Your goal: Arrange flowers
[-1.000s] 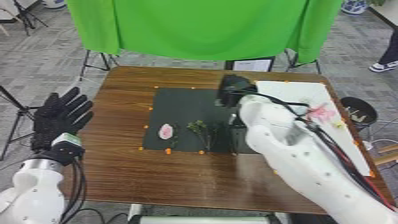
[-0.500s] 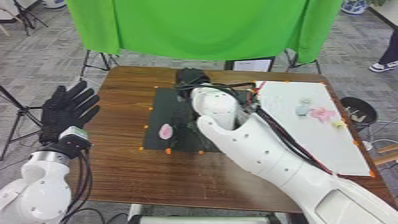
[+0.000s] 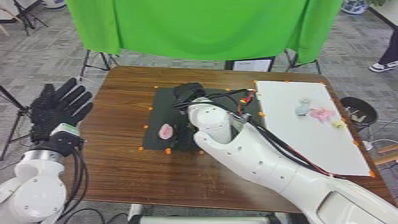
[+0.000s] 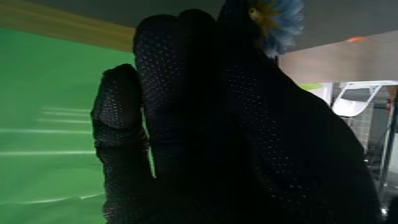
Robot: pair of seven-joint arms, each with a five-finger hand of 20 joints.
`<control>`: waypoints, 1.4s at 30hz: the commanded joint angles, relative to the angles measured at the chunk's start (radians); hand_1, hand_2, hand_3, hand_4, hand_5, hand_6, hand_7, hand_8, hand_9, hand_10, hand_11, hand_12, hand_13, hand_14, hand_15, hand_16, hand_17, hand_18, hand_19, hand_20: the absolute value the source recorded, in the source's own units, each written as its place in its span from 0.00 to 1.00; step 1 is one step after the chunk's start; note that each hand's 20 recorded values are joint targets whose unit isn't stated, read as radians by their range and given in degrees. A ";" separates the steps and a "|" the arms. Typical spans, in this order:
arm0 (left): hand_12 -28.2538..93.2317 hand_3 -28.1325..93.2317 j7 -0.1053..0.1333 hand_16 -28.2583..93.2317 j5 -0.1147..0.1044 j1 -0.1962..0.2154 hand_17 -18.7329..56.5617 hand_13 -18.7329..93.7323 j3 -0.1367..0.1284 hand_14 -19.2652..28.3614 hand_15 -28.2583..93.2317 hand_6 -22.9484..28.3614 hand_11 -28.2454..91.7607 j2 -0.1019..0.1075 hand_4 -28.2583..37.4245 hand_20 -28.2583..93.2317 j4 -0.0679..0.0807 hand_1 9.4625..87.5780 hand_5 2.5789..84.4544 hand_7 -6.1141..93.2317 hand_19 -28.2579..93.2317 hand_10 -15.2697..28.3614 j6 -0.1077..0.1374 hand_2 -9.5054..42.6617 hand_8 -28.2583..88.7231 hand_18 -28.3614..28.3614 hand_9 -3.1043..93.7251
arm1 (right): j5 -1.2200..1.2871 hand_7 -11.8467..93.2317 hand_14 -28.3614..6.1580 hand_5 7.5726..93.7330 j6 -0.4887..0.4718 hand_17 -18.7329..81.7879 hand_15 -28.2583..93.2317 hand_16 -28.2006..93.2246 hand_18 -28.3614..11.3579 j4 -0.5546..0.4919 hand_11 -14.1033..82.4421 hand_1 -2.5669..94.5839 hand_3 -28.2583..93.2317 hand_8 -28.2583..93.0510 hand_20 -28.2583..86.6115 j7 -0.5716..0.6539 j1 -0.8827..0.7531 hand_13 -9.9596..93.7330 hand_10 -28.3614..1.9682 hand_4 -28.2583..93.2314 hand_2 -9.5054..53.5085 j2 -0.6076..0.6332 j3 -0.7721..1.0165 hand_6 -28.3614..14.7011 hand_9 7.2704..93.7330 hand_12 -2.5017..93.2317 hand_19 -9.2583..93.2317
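Closer to my body than a moment ago, my right hand (image 3: 188, 93) has drawn back from the bare wood beyond the mat to above the far end of the dark mat (image 3: 158, 117). Taking the brown table (image 3: 124, 150) as a dial with twelve farthest from me, that puts it at eleven o'clock, its white arm (image 3: 266, 167) running down to five.

Just beside its glove, in the right wrist view, I see a blue flower (image 4: 284, 25) with a yellow centre, partly hidden; I cannot tell whether I am grasping it.

At nine o'clock on the mat lies a pink flower (image 3: 166, 131), near my right forearm. At three o'clock the white board (image 3: 315, 145) carries three more, grouped toward its far half: a pale blue bloom (image 3: 303, 107), a larger pink bloom (image 3: 322, 114) just beside it, and a yellow bloom (image 3: 338, 124) beyond that, toward the board's outer side.

My left hand (image 3: 55, 112) is held off the table's edge, between nine and ten, fingers straight, spread and holding nothing. Green cloth (image 3: 204, 30) hangs at twelve, and a black bin (image 3: 358, 107) stands between two and three.
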 commanded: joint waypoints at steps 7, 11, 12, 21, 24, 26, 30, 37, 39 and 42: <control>0.34 0.80 -0.008 0.18 0.002 -0.002 0.14 0.36 -0.002 0.74 0.51 0.66 0.41 0.001 0.00 0.30 0.002 0.20 0.48 0.17 0.51 0.73 -0.001 0.49 0.19 0.77 0.38 | -0.041 0.30 0.53 0.71 -0.049 0.54 0.63 0.51 0.18 -0.019 0.25 0.65 0.71 0.21 0.59 0.000 -0.012 0.76 0.68 0.00 0.11 0.003 -0.020 0.67 0.85 0.35 0.85; 0.34 0.80 -0.011 0.18 0.002 0.008 0.14 0.36 -0.008 0.75 0.52 0.65 0.41 -0.003 0.00 0.31 0.001 0.21 0.48 0.18 0.52 0.73 -0.003 0.48 0.19 0.77 0.38 | -0.053 0.31 0.53 0.69 -0.055 0.53 0.63 0.50 0.17 -0.031 0.25 0.64 0.72 0.20 0.59 -0.012 -0.017 0.75 0.67 0.00 0.10 0.005 -0.025 0.66 0.84 0.35 0.85; 0.34 0.80 -0.009 0.18 -0.001 0.010 0.14 0.36 -0.009 0.75 0.52 0.65 0.41 -0.005 0.00 0.31 0.000 0.21 0.48 0.18 0.52 0.73 -0.005 0.48 0.19 0.77 0.38 | -0.058 0.31 0.53 0.69 -0.064 0.53 0.63 0.50 0.17 -0.034 0.25 0.64 0.72 0.20 0.59 -0.016 -0.015 0.75 0.67 0.00 0.09 0.007 -0.027 0.66 0.83 0.35 0.85; 0.34 0.81 -0.004 0.18 -0.002 0.018 0.14 0.36 -0.022 0.75 0.52 0.65 0.41 0.002 0.00 0.30 -0.002 0.24 0.49 0.18 0.52 0.73 -0.011 0.47 0.19 0.77 0.38 | -0.023 0.32 0.55 0.66 -0.073 0.53 0.60 0.56 0.17 -0.074 0.22 0.62 0.77 0.20 0.58 0.006 0.007 0.75 0.66 0.00 0.04 0.033 -0.051 0.66 0.82 0.36 0.85; 0.34 0.81 -0.020 0.18 0.017 0.020 0.14 0.36 -0.026 0.75 0.52 0.65 0.41 -0.001 0.00 0.30 0.002 0.24 0.48 0.18 0.52 0.73 -0.025 0.46 0.19 0.77 0.38 | -0.025 0.31 0.54 0.63 -0.084 0.53 0.60 0.56 0.15 -0.080 0.24 0.60 0.80 0.17 0.57 -0.003 0.021 0.75 0.63 0.00 0.01 0.045 -0.063 0.65 0.81 0.34 0.85; 0.34 0.81 -0.017 0.18 0.012 0.023 0.14 0.36 -0.029 0.75 0.52 0.64 0.41 0.002 0.00 0.30 0.002 0.25 0.47 0.18 0.52 0.73 -0.028 0.44 0.19 0.77 0.37 | -0.023 0.30 0.52 0.62 -0.092 0.53 0.61 0.54 0.15 -0.083 0.27 0.58 0.81 0.16 0.57 0.002 0.028 0.75 0.61 0.00 0.00 0.052 -0.070 0.65 0.79 0.32 0.85; 0.34 0.81 -0.002 0.18 0.011 0.030 0.14 0.36 -0.037 0.75 0.52 0.64 0.41 0.004 0.00 0.31 -0.002 0.27 0.45 0.18 0.52 0.72 -0.022 0.40 0.19 0.77 0.35 | -0.020 0.30 0.50 0.62 -0.127 0.52 0.62 0.52 0.15 -0.085 0.29 0.56 0.82 0.13 0.56 -0.009 0.033 0.74 0.58 0.00 0.00 0.060 -0.060 0.65 0.78 0.30 0.85; 0.34 0.81 -0.010 0.18 0.027 0.044 0.14 0.34 -0.051 0.74 0.50 0.64 0.40 -0.002 0.01 0.30 -0.007 0.29 0.44 0.18 0.51 0.72 -0.041 0.38 0.19 0.76 0.34 | 0.001 0.30 0.48 0.62 -0.157 0.52 0.62 0.48 0.15 -0.110 0.31 0.54 0.83 0.12 0.55 -0.004 0.043 0.74 0.56 0.00 0.00 0.079 -0.054 0.65 0.76 0.26 0.84; 0.35 0.81 -0.007 0.19 0.025 0.050 0.14 0.34 -0.055 0.74 0.50 0.64 0.40 -0.003 0.02 0.30 -0.006 0.29 0.44 0.18 0.51 0.72 -0.047 0.38 0.19 0.76 0.34 | 0.006 0.30 0.48 0.62 -0.151 0.52 0.63 0.47 0.15 -0.122 0.33 0.52 0.84 0.12 0.55 -0.006 0.047 0.74 0.54 0.00 0.00 0.085 -0.056 0.65 0.75 0.24 0.84; 0.35 0.81 -0.012 0.19 0.030 0.052 0.14 0.34 -0.055 0.74 0.50 0.65 0.40 -0.008 0.02 0.31 -0.008 0.29 0.44 0.18 0.51 0.72 -0.047 0.38 0.19 0.76 0.34 | 0.017 0.29 0.48 0.61 -0.145 0.52 0.63 0.47 0.15 -0.132 0.34 0.51 0.85 0.12 0.55 -0.005 0.040 0.73 0.54 0.00 0.00 0.077 -0.037 0.64 0.74 0.23 0.84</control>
